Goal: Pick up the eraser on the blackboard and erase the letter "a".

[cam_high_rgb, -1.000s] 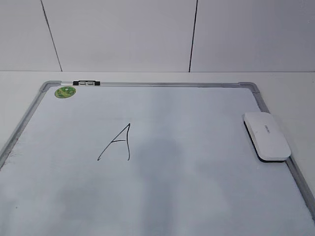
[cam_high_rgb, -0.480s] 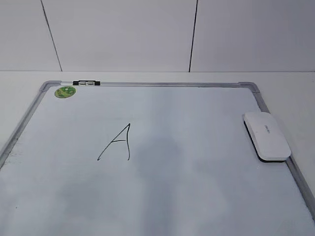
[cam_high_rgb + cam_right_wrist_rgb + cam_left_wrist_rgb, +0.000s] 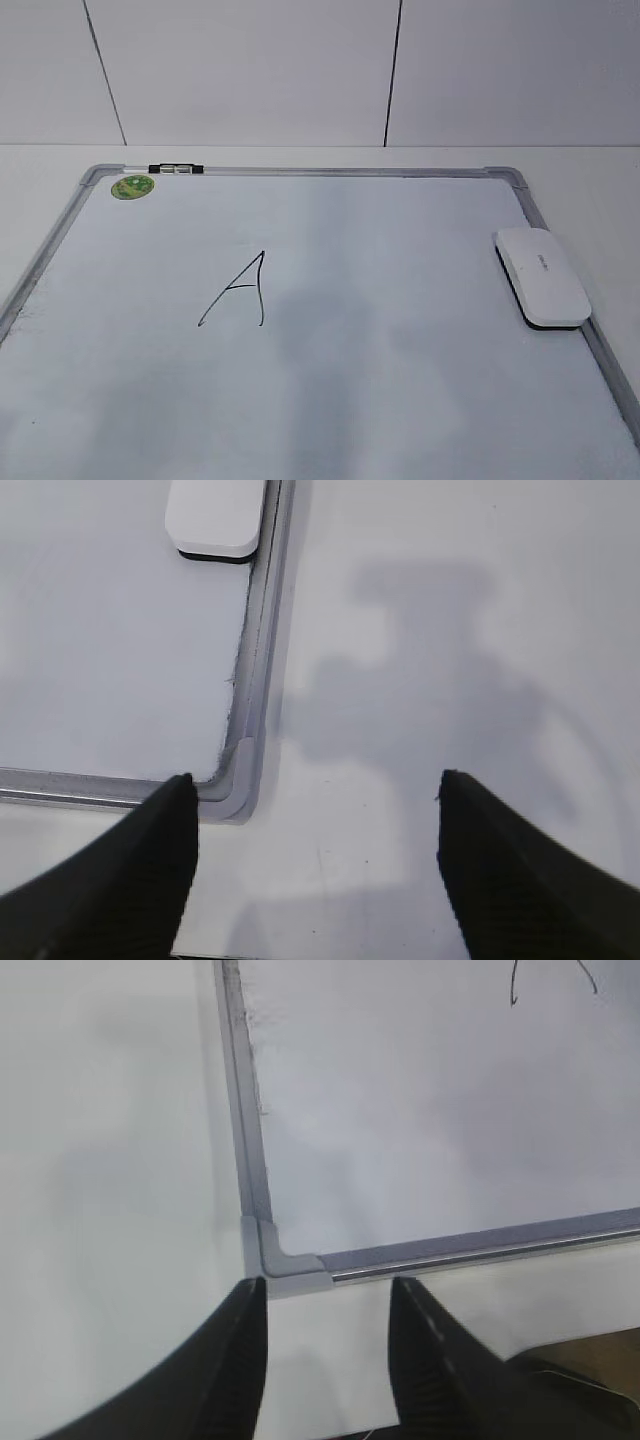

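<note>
The white eraser (image 3: 542, 275) lies on the right edge of the blackboard (image 3: 300, 172), partly over its frame. It also shows at the top of the right wrist view (image 3: 215, 518). A tall capital "A" (image 3: 240, 290) in black marker is at mid-board. No lowercase "a" shows in any view. My left gripper (image 3: 328, 1285) is open and empty above the board's near left corner (image 3: 285, 1265). My right gripper (image 3: 316, 777) is wide open and empty above the table by the near right corner (image 3: 240, 780), well short of the eraser. Neither gripper shows in the exterior view.
A round green sticker (image 3: 132, 185) and a small black-and-silver clip (image 3: 173, 169) sit at the board's far left corner. A white panelled wall (image 3: 320, 70) rises behind the table. White tabletop (image 3: 450, 630) lies right of the board.
Only a faint shadow on the middle of the board has shifted slightly. The eraser and the board have not moved.
</note>
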`<action>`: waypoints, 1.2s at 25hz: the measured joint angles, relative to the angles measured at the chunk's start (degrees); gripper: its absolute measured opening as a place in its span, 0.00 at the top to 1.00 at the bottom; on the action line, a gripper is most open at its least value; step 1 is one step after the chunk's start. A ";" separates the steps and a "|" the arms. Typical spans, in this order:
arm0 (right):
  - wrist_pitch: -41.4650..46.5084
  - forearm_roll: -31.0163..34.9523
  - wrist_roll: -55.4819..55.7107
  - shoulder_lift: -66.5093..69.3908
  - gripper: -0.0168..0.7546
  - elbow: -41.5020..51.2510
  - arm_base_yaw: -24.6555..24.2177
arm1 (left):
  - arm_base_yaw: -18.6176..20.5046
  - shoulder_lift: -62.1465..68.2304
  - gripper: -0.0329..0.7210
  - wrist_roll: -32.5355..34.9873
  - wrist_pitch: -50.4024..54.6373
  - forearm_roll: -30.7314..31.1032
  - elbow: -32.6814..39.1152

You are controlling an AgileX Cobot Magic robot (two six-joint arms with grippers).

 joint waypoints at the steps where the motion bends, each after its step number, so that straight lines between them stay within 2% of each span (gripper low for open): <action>1: 0.00 0.00 0.00 0.00 0.21 0.00 0.00 | 0.00 0.00 0.55 0.00 -0.34 0.00 0.09; 9: -0.05 0.10 -0.02 0.00 0.21 0.00 0.00 | 0.00 0.00 0.55 0.00 -2.09 1.44 0.81; 30: -0.05 0.10 -0.12 -0.11 0.21 0.00 -0.31 | 0.13 -0.45 0.55 0.00 -2.09 0.61 0.81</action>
